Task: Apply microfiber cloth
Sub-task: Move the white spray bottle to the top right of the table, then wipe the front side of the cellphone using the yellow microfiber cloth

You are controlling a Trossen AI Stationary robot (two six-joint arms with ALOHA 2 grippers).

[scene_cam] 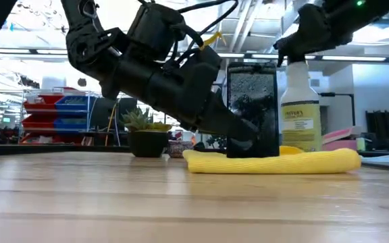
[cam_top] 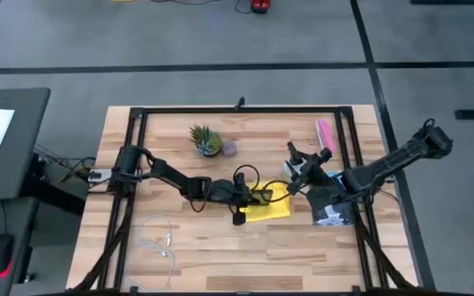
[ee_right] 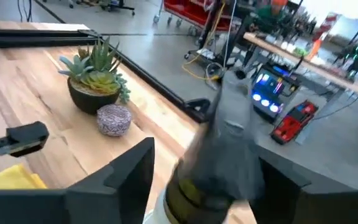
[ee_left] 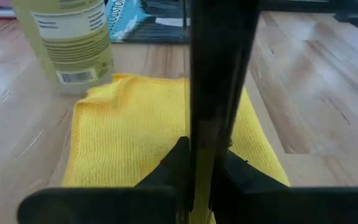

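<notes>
The microfiber cloth (cam_top: 270, 204) lies flat on my desk (cam_top: 204, 263), a little toward the right of its middle, and the black smartphone (scene_cam: 252, 111) stands upright on edge on top of it, pinched between my left fingers (ee_left: 173, 169). Just beside the cloth's far right corner stands the spray bottle (scene_cam: 300, 108), and my right fingers (ee_right: 135, 171) are open around its top. The small potted succulent (cam_top: 206, 140) sits beyond the cloth, well apart.

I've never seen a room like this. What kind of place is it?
Probably a robot lab or workshop. Two robot arms work at a wooden table holding a yellow microfiber cloth and spray bottle. Behind it stand red and blue storage bins under a high industrial ceiling.
</notes>
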